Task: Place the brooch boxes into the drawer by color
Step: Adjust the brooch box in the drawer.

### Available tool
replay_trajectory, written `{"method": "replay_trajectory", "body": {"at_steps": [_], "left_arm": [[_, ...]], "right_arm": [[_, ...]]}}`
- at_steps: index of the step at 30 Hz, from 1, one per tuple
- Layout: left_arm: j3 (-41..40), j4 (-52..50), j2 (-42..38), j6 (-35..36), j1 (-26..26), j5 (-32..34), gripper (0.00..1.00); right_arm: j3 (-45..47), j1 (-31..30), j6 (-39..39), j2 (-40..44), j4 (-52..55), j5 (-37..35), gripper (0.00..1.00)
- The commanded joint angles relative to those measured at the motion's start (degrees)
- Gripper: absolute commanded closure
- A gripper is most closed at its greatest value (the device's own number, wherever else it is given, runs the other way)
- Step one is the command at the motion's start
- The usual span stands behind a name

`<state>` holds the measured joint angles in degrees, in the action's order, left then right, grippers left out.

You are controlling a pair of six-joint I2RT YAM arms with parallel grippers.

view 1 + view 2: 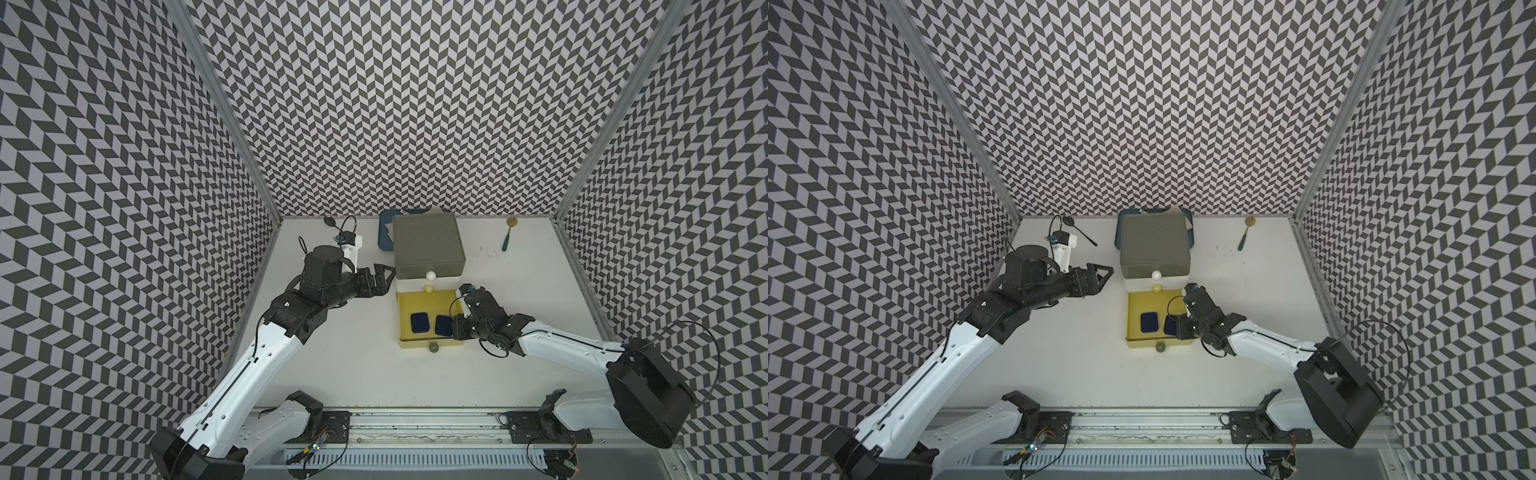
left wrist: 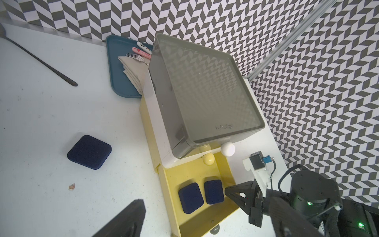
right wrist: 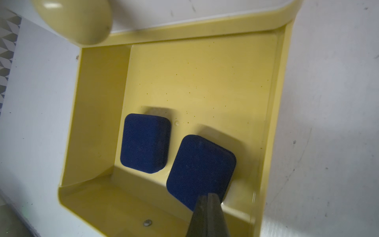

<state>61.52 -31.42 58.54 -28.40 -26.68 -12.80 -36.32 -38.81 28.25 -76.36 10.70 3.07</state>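
Right wrist view: I see my right gripper (image 3: 208, 196) pressed together just over the right-hand navy blue rounded-square brooch box (image 3: 201, 166) in the pulled-out yellow plastic drawer (image 3: 98, 115), with a second navy box (image 3: 145, 143) beside it. My left gripper (image 1: 1104, 280) is spread wide, left of the chest. A third navy box (image 2: 89, 151) lies on the white table (image 2: 41, 123) there.

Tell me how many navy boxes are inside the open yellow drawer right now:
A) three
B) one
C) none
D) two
D: two navy boxes lie side by side on the floor of the open yellow drawer, while another navy box lies outside it on the table.
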Motion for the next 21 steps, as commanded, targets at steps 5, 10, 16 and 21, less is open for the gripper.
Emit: {"method": "replay_trajectory", "body": {"at_steps": [5, 10, 16, 21], "left_arm": [[-1.0, -0.7, 1.3, -1.4, 1.1, 4.1, 0.0], [-2.0, -1.5, 1.8, -2.7, 6.8, 4.8, 0.0], [-0.3, -4.8, 2.5, -0.5, 16.8, 3.3, 0.02], [-1.6, -3.8, 7.1, 1.2, 21.4, 2.0, 0.03]], "right_arm": [[-6.9, 0.1, -0.1, 10.0, 2.2, -1.3, 0.84], [-9.4, 0.1, 0.0, 16.8, 1.4, -2.3, 0.42], [-9.4, 0.1, -0.9, 23.7, 2.2, -4.9, 0.25], [-9.4, 0.1, -1.0, 26.7, 3.8, -6.7, 0.19]]}}
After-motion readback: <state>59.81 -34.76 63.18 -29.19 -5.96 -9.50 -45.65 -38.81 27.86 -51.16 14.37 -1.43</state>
